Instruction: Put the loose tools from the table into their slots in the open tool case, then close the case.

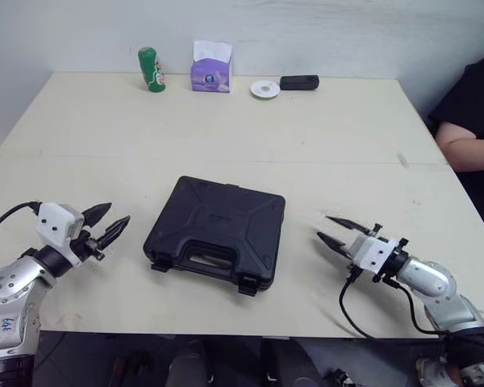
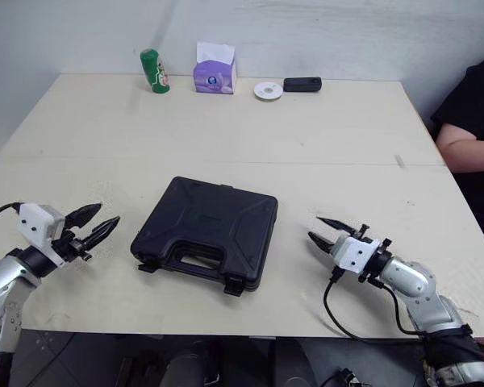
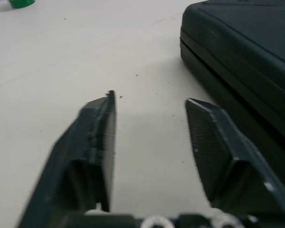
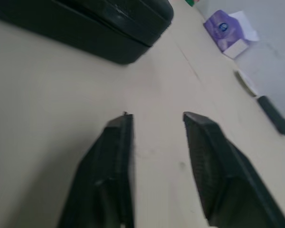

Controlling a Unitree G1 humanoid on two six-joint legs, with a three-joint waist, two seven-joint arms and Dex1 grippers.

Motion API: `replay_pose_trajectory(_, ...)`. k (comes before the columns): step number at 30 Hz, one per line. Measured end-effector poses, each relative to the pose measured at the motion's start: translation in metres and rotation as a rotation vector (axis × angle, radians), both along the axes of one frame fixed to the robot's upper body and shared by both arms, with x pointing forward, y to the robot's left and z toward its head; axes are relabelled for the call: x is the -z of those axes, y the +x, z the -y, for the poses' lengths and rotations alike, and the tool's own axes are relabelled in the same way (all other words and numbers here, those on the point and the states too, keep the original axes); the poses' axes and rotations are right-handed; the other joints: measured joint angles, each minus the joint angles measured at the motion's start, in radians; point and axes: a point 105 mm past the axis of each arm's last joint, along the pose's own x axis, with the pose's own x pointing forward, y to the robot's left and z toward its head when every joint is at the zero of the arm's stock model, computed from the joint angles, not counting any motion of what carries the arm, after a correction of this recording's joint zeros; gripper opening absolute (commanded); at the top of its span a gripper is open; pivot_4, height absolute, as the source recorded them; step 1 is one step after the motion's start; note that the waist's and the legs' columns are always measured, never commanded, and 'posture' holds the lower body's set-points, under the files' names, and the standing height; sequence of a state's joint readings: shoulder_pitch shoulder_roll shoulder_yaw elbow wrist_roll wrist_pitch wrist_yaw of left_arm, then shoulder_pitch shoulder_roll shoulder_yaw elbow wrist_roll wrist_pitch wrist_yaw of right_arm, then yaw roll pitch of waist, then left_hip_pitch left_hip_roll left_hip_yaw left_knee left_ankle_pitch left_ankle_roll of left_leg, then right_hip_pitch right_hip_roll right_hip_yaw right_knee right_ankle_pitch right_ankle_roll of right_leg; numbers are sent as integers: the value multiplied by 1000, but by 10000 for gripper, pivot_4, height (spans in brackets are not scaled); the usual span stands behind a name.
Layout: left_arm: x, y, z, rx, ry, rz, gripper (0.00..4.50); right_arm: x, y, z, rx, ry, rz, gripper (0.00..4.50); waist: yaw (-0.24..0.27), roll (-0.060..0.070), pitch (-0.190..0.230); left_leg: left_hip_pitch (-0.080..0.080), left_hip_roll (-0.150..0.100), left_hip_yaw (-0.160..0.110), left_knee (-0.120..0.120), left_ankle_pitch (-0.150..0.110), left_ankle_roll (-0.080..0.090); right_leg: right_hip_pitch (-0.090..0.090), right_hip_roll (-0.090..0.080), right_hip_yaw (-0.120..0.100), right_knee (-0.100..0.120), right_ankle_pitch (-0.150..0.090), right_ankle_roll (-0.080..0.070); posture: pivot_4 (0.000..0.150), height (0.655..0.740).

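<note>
Pincer L (image 1: pixel 118 214), pincer R (image 1: pixel 323 226): spread, empty.

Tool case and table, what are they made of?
The tool case looks like black moulded plastic: matt, with raised ribs and a moulded handle. The table seems pale laminate or painted board, smooth and dull; which one, I cannot tell.

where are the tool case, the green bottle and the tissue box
tool case (image 1: pixel 218 224), left eye view, middle of its shut lid
green bottle (image 1: pixel 152 71), left eye view, its label
tissue box (image 1: pixel 210 77), left eye view, front face
</note>
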State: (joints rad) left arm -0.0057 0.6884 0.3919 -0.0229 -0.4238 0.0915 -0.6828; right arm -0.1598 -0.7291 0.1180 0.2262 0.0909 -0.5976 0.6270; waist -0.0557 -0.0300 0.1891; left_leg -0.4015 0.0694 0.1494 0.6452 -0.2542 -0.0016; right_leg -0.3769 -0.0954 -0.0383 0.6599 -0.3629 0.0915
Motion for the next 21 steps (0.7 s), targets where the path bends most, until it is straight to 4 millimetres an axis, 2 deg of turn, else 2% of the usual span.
replay_pose_trajectory(1,-2,3,2,15,1,6,7844,1,-3,-4,-17,36,-61,715,2,0,0,0,0,0,0,0,0,0,0,0,0,0,0,1500,7400)
replay_pose_trajectory(3,-5,8,6,28,3,12,376,2,-7,-14,-61,68,-142,0,4,0,0,0,-1,-1,0,-1,1,1,-1,-1,0,0,0,1500,7400)
replay_pose_trajectory(6,0,20,10,35,20,-16,376,6,-15,-32,-136,86,-259,0,7,0,0,0,-1,-2,0,-1,2,1,-1,-2,-1,0,0,1500,7400)
replay_pose_trajectory(9,15,32,18,61,45,-90,376,11,-15,-45,-131,110,-356,0,12,0,0,-1,-1,-2,0,-1,2,0,-2,-4,-1,0,0,1500,7400)
replay_pose_trajectory(14,28,44,33,128,50,-155,376,18,-12,-51,-129,59,-443,0,16,0,0,-1,-1,-2,0,-1,2,0,-1,-9,-1,0,0,1500,7400)
replay_pose_trajectory(21,39,53,43,196,51,-176,376,19,-17,-58,-177,-7,-458,0,27,0,0,-2,-2,-2,1,-2,3,0,-2,-11,-1,0,0,1500,7400)
